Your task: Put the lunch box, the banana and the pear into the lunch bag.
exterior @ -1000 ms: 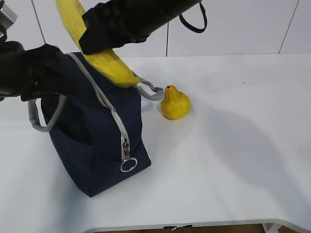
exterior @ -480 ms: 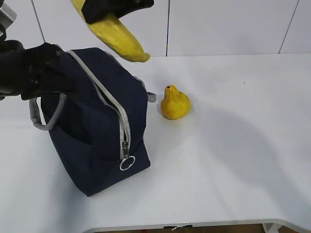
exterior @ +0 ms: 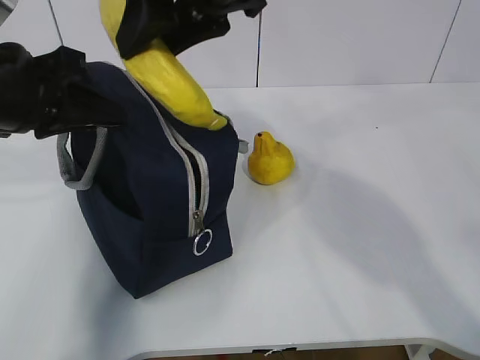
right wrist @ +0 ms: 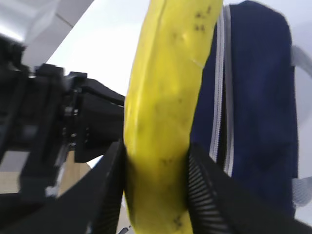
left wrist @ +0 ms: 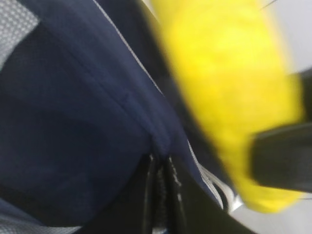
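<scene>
While the lunch bag [exterior: 154,187] stands upright on the white table [exterior: 360,225], the right gripper [right wrist: 156,187] is clamped on the banana [exterior: 172,86] above it, one ribbed finger [right wrist: 207,195] pressed on each side of the fruit. The banana is tilted, and its lower tip lies at the top edge of the bag, on the side that faces the pear [exterior: 268,159]; if it touches the fabric, I cannot tell. The left gripper [exterior: 94,112] is at the far top corner of the bag, on the opposite side from the pear, and its jaws are together, pinching the navy fabric near the grey handle [exterior: 79,161]. On the near face of the bag the grey zipper [exterior: 196,187] is partly apart, and the ring pull [exterior: 202,242] hangs low on this face. The pear sits on the table just beside the bag, not touching it, with its stem up. The lunch box does not show in any view.
</scene>
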